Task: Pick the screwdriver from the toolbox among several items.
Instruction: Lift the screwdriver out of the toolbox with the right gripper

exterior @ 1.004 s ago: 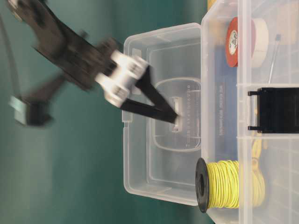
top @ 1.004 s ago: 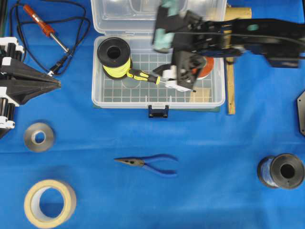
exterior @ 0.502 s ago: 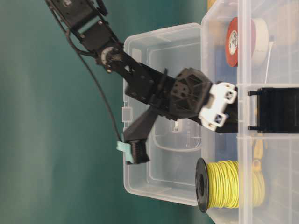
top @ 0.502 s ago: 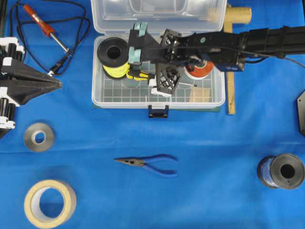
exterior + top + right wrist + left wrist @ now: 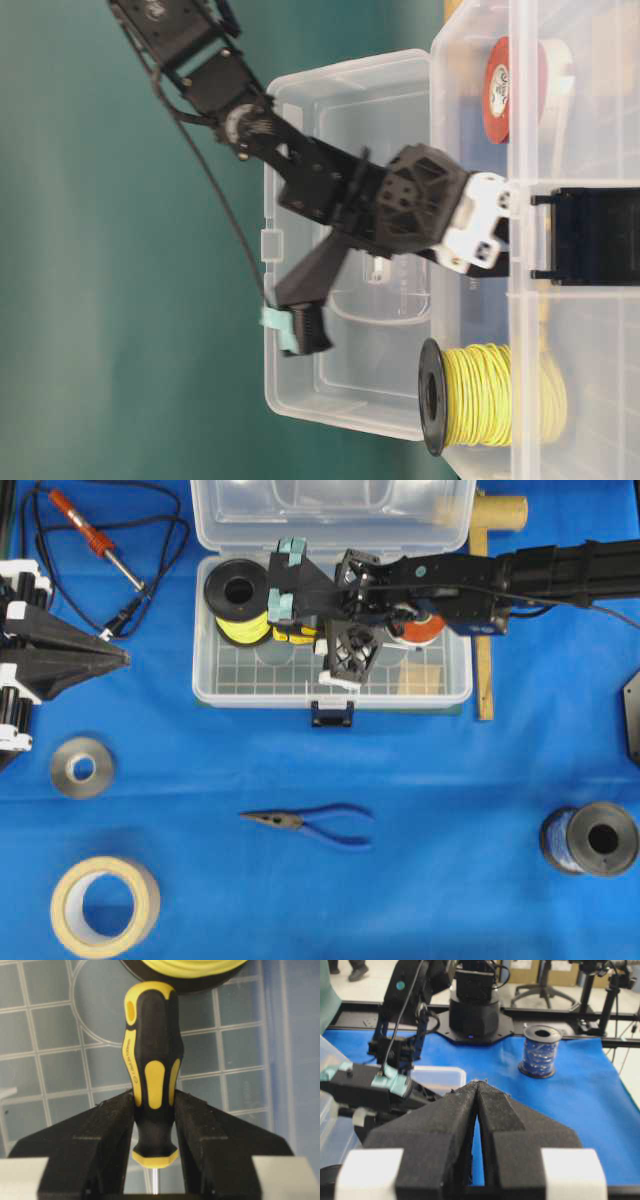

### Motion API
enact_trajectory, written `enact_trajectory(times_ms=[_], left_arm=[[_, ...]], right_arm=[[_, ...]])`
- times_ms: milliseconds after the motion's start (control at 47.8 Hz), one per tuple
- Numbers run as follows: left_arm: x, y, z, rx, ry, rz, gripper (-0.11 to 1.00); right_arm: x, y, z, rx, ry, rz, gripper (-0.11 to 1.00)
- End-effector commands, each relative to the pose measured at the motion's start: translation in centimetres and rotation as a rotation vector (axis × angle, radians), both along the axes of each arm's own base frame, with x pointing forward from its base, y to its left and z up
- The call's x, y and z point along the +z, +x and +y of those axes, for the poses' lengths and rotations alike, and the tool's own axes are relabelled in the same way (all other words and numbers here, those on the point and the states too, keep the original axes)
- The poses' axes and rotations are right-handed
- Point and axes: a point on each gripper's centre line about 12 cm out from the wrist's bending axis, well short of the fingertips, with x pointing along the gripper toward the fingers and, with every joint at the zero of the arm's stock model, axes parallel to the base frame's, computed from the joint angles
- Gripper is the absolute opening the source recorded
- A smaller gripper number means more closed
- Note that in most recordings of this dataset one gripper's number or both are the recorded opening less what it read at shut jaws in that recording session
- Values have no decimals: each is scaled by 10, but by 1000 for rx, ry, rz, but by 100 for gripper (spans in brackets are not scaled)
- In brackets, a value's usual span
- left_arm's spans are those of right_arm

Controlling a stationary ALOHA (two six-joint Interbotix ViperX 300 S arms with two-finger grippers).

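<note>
Far left of the overhead view: left gripper [image 5: 118, 657] parked at the table edge, its black foam fingers [image 5: 515, 1125] pressed together at the tips, nothing between them. Above it, the soldering iron [image 5: 95, 540] with its looped black cord. Below it, a grey tape roll [image 5: 82, 767] and, near the bottom edge, a beige masking tape roll [image 5: 105, 906] — both flat on the blue cloth [image 5: 450, 780].

Centre: the toolbox [image 5: 240, 692], lid thrown back, dark blue latch [image 5: 332, 714] facing the pliers [image 5: 310, 823], which lie well apart from it on the cloth. Inside the box at its left end, the yellow cord spool [image 5: 240, 602]. Just beside the spool, the screwdriver [image 5: 151, 1070] on the gridded floor, butt of the handle touching the spool's black flange. Right gripper [image 5: 155, 1125] reaches down into the box — both pads bear against the lower handle, one on each side, clamped on it; a sliver of silver shaft shows below the collar. Whether the tool has left the floor, cannot tell.

Right of the wrist: orange-and-white tape roll [image 5: 420, 630], partly hidden under the arm, and the tan block [image 5: 420, 680] in the front right corner. Outside the box's right wall, a wooden strip [image 5: 484, 670]. Far right, low: a blue wire spool [image 5: 590, 838] standing on end.
</note>
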Motion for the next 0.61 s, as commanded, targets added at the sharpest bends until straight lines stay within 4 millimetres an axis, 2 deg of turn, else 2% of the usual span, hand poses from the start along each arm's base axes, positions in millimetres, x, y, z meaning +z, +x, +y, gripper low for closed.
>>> enact_trajectory(times_ms=[0,188,251,356,439,586], left_arm=[[4,2,0,0,-2,-9,0],[5,2,0,-1,-3,-14,0],[5,2,0,-1,-3,-12,0],[5,2,0,0,-3,-14,0],[5,2,0,0,-3,-14,0],[6,1,0,0,-3,-15,0]], right_arm=[[52,0,0,-9,-17,-98,25],[114,-20,6,-38,-10,-165,25],[134,-29,13,-47,0,-184,25],[156,-39,32,-32,15,-215,25],[163,-41,54,6,29,-236,25],[156,-33,102,73,76,-252,25]])
